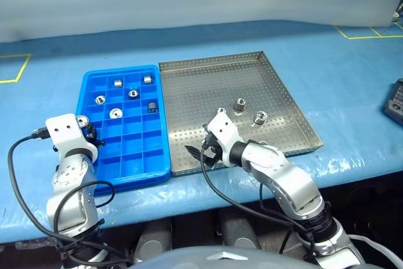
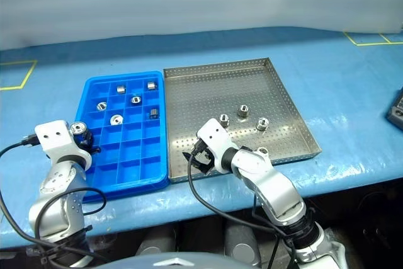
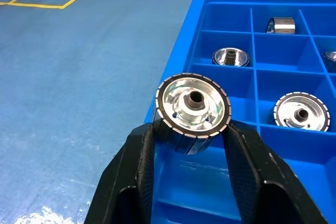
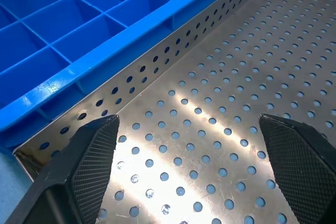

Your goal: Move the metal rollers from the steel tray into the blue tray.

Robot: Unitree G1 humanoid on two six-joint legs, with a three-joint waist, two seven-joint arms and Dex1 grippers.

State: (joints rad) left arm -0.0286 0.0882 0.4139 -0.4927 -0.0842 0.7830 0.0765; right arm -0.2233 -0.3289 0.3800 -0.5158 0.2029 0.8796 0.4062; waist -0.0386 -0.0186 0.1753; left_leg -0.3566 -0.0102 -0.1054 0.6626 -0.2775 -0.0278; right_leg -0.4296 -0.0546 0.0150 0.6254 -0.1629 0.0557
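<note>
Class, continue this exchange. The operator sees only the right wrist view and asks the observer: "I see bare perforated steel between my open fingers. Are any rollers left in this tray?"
Observer: Yes. At least three metal rollers stand in the steel tray, farther back than the right gripper.
Operator: What is the left arm doing?
Observer: The left gripper is shut on a roller at the blue tray's left edge.
Operator: How full is the blue tray?
Observer: Its far compartments hold six rollers; the near rows are empty.
</note>
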